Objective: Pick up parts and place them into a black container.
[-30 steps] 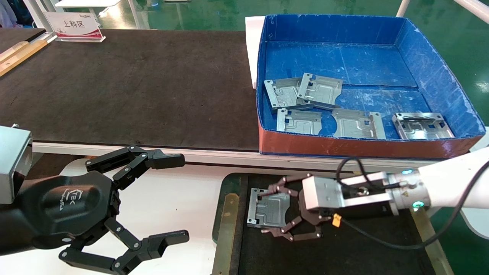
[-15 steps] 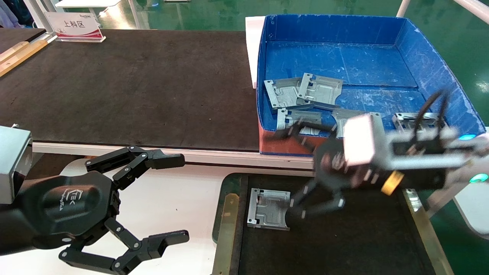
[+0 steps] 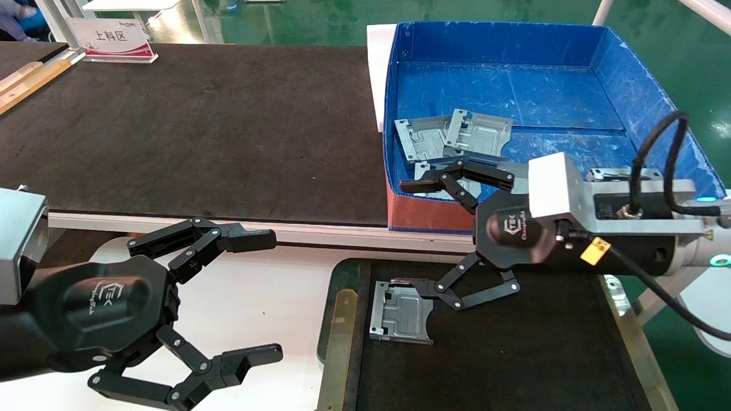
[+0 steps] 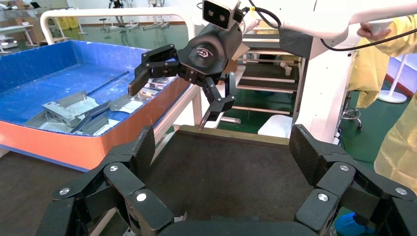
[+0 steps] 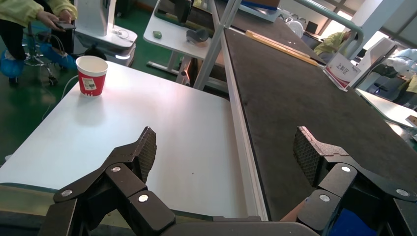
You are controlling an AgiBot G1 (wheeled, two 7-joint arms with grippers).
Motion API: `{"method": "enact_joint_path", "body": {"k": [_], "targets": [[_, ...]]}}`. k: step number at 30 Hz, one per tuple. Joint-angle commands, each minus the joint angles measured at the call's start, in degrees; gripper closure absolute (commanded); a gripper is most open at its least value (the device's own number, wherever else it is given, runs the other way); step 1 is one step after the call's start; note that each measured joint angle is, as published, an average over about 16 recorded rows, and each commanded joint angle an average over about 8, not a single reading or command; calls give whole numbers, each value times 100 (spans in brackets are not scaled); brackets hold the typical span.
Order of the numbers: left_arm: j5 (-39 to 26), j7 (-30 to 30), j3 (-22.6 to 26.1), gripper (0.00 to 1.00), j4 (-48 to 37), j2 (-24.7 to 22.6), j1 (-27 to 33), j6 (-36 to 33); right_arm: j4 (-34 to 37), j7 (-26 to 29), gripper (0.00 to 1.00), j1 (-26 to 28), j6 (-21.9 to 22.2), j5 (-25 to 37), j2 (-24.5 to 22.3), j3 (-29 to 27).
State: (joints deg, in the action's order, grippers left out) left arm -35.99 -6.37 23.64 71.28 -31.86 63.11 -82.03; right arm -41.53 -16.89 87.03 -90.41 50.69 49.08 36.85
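Above the near edge of the blue corrugated-plastic box [image 3: 657, 108], the right gripper [image 3: 420, 234] hangs with its jaws spread wide and nothing between them. One stamped metal plate [image 3: 401, 313] lies flat on the matte floor of the black container [image 3: 514, 365], near its brass-coloured side strip [image 3: 337, 337], just beside the gripper's lower finger. Several more plates [image 3: 451, 134] lie overlapping inside the blue box. At the lower left, over the white table [image 3: 274, 308], the left gripper [image 3: 260, 297] is parked, jaws also wide and empty.
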Motion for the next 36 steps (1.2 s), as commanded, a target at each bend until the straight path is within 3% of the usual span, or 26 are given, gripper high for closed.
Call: {"method": "enact_joint_path", "body": {"k": [1, 36], "targets": [[0, 0, 0, 0, 0, 0, 0, 0, 10, -18, 0, 9, 2, 50, 15, 14], [0, 0, 0, 0, 0, 0, 0, 0, -1712, 1467, 0, -1359, 254, -443, -745, -1107]]}}
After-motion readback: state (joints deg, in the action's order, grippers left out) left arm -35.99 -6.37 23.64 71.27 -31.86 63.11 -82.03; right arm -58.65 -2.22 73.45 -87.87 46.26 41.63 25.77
